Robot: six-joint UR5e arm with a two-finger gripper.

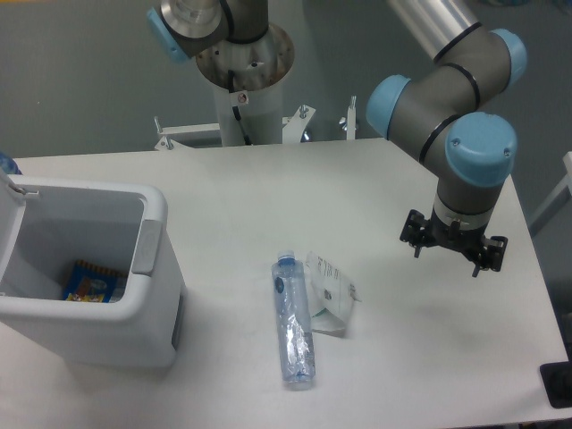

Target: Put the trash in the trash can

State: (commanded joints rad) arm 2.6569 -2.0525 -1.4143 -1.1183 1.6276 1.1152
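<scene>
A long crushed clear bottle (293, 322) with a blue cap lies lengthwise in the middle of the table, cap pointing away. A crumpled white wrapper (329, 293) rests against its right side. The white trash can (159, 204) stands at the left with its lid swung back, well apart from both pieces. My gripper (444, 261) hangs above the table to the right of the wrapper, about a bottle's length away. Its two dark fingertips are spread apart with nothing between them.
An orange-and-blue snack packet (91, 284) lies on the bin's floor. The arm's base column (243, 80) rises behind the table's far edge. The table's right edge runs close by the gripper, and a dark object (559, 384) sits at the near right corner.
</scene>
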